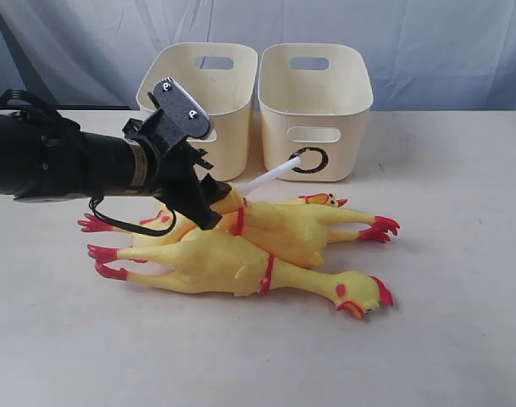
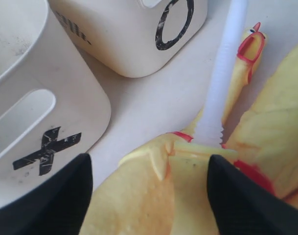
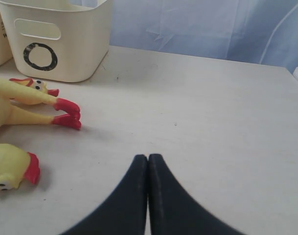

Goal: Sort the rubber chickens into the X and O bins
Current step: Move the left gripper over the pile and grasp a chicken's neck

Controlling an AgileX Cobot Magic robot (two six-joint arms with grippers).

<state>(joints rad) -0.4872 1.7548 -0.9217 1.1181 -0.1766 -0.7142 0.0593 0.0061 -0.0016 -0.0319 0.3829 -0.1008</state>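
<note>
– Left pincer point(image 2: 149, 164) is spread wide, one black finger on each side of a yellow body, gripping nothing; I cannot tell whether the pads touch the rubber. My right pincer point(image 3: 148, 159) is pressed together and empty, over bare counter point(image 1: 444, 331).

– Where do the birds lie?

– All three rubber chickens point(image 1: 232, 263) are heaped on the counter just in front of the X bin point(image 1: 232, 140) and the O bin point(image 1: 325, 102); none is in a bin yet. I am over the rear chicken point(image 1: 183, 222), partly under the others.

– How do you expect them to handle?

– Light and floppy, I judge; hollow rubber that caves under a squeeze and droops at both ends once lifted. The skin looks smooth, so a shallow pinch may slip.

– So where do you take hold?

– Across the thick mid-body, near the red neck band, so head and feet hang evenly; the thin neck or legs would swing. A white ribbed tube point(image 2: 219, 83) lies close by; I would keep clear of it. Each bird is longer than a bin, so I expect it to fold or hang over the rim.
</note>
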